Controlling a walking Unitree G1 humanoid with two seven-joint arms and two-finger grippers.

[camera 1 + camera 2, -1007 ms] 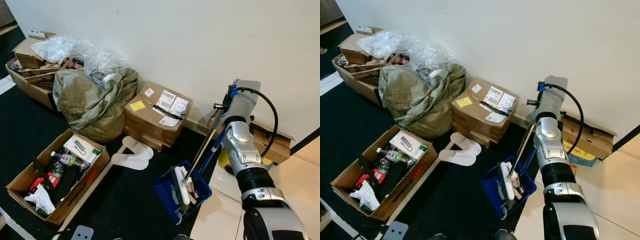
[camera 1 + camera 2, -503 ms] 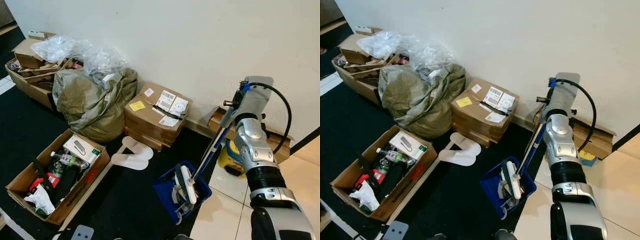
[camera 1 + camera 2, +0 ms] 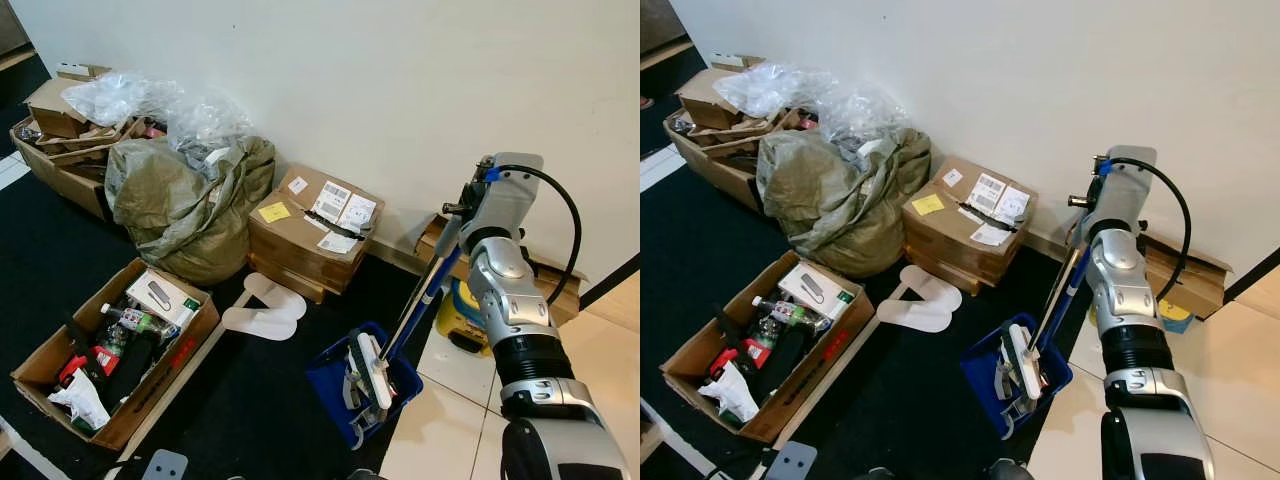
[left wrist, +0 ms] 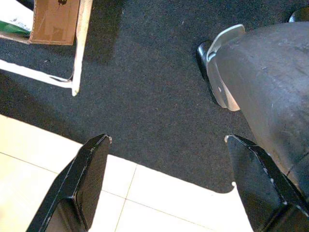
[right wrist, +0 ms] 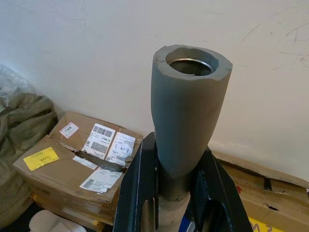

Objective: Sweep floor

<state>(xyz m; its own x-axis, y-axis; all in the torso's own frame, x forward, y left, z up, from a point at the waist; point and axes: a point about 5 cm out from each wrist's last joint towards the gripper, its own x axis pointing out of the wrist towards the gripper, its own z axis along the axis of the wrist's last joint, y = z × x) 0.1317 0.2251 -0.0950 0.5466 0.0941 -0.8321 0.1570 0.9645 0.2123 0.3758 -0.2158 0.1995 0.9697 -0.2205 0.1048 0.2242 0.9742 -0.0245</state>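
Heads up: your right tool (image 5: pixel 174 193) is clenched on the grey-gripped broom handle (image 5: pixel 188 111), so a sideways tug could tip the blue plastic dustpan (image 3: pixel 335 385) under its white brush head (image 3: pixel 372 368).

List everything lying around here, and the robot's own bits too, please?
broom: one, white head, silver handle, head resting in the dustpan
dustpan: one, blue, at the edge of the black carpet
slippers: two, white, on the carpet before the sealed box
sealed box: one, brown with labels, against the wall
sack: one, olive green, left of the sealed box
open box: one, brown, full of odds and ends, near left
plastic bags: clear, atop boxes behind the sack
yellow container: one, by the wall on the tiles
right pincer: black, shut on the broom's grey grip
left pincer: black, open, above the floor
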